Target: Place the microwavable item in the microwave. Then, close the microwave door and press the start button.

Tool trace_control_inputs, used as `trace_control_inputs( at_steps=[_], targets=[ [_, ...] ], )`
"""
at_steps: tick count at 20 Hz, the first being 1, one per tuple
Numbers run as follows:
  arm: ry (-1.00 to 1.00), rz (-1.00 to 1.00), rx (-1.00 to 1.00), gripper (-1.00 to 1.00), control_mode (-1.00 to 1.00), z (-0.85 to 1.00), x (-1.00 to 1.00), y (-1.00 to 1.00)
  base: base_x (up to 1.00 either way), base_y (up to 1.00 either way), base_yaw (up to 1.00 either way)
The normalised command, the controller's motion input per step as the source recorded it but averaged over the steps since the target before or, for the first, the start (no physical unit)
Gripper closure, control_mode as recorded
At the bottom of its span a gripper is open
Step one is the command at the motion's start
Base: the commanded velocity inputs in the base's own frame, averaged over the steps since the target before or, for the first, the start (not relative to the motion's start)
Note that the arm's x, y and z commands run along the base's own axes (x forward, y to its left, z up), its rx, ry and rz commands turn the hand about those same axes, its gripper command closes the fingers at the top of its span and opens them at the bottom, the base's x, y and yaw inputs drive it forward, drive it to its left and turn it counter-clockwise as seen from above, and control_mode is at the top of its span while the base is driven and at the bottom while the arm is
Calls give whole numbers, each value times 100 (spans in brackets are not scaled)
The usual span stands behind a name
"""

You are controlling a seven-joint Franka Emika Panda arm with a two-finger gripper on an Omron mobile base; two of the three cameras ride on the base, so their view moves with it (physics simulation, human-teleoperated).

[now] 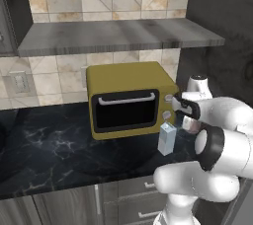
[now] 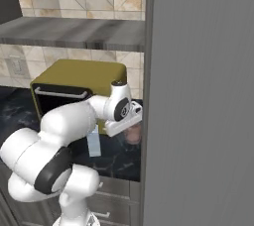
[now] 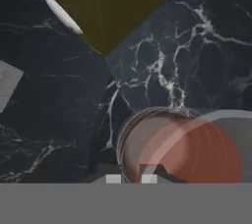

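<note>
Gripping: gripper [image 3: 132, 178] shut on cup [image 3: 182, 147] rim
Cup: on counter [image 3: 59, 120], beside carton [image 1: 166, 138]
Writing: none legible

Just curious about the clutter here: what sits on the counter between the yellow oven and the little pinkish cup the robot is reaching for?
Nothing sits between the yellow oven and the pinkish cup; the white-blue carton stands off to the side, in front of the oven, seen in both base views.

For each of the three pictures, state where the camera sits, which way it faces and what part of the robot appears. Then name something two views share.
Left base view: behind the arm to its left, facing forward and down at the yellow oven and carton; white arm lower right.
Right base view: behind to its right, beside a grey panel; arm lower left.
Hand view: on the hand, looking down onto the cup on the black counter; pincer tips at bottom.
Shared: yellow oven.
</note>
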Motion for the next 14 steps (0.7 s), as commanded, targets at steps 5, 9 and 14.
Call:
trace_control_inputs(
  at_steps=[5,9,14],
  targets=[
    [-27,5,-2,100,-100,100,-94,10,0,0,0],
    [-10,0,0,100,-100,100,-92,40,0,0,0],
    [-5,0,0,100,-100,99,-93,65,0,0,0]
  ],
)
